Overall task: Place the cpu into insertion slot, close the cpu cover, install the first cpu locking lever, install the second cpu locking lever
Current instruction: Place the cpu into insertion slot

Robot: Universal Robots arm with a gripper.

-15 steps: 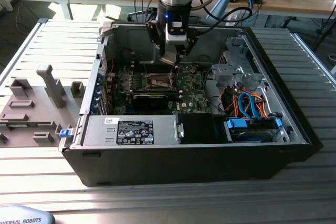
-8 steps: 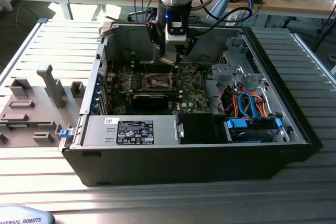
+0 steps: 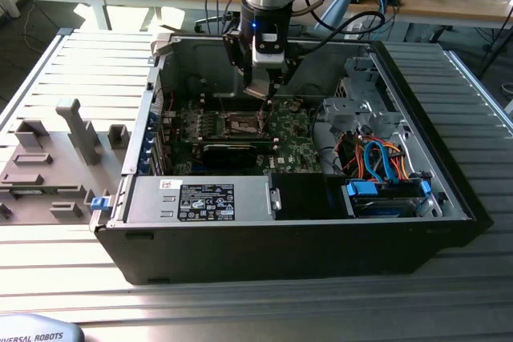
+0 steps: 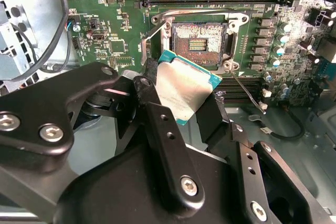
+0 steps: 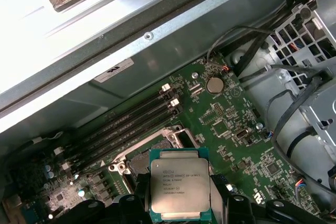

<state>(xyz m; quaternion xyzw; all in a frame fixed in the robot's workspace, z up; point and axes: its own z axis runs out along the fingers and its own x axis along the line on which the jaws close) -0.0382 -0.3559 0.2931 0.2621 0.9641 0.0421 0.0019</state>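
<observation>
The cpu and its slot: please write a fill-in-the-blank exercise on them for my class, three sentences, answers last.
The gripper is ____ on the cpu. The insertion slot is ____, its contacts bare. The circuit board around the slot is ____ in colour.
Missing words: shut, empty, green.

Daylight washes the ribbed table; the case interior sits dim. Glare whitens the cpu between the jaws and the metal wall beyond them.
</observation>
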